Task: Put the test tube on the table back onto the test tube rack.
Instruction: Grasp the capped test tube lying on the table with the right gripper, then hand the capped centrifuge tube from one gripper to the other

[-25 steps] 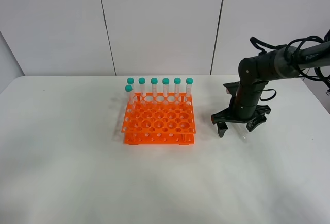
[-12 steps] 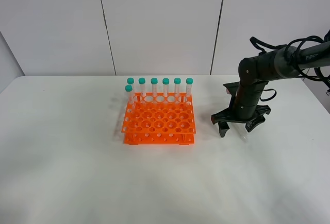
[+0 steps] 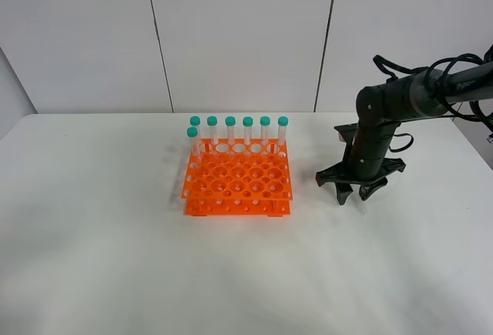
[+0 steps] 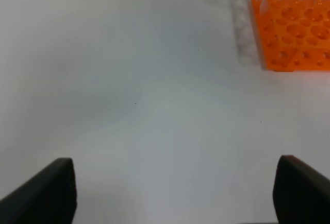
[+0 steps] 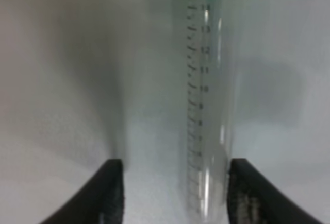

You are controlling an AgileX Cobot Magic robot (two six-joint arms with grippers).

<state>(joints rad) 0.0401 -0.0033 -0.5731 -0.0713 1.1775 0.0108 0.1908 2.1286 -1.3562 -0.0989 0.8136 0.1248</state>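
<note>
1. Right hand (image 5: 175, 189) low over the worktop (image 3: 115, 258), part-spread, straddling the test tube (image 5: 209, 95). One finger touches its wall and a gap shows at the other, so no pinch yet.
2. Tube lies flat between the fingers, teal cap ahead of the hand. Test tube rack (image 3: 239, 181) stands well apart.
3. Judged light, stiff, slick, apt to roll. Grip mid-barrel, below the cap.
4. Left hand (image 4: 175, 190) spread wide, empty.

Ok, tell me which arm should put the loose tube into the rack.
Right: the right gripper straddles the test tube lying on the table. The left gripper hangs open well away from the test tube rack, nothing between its jaws.
</note>
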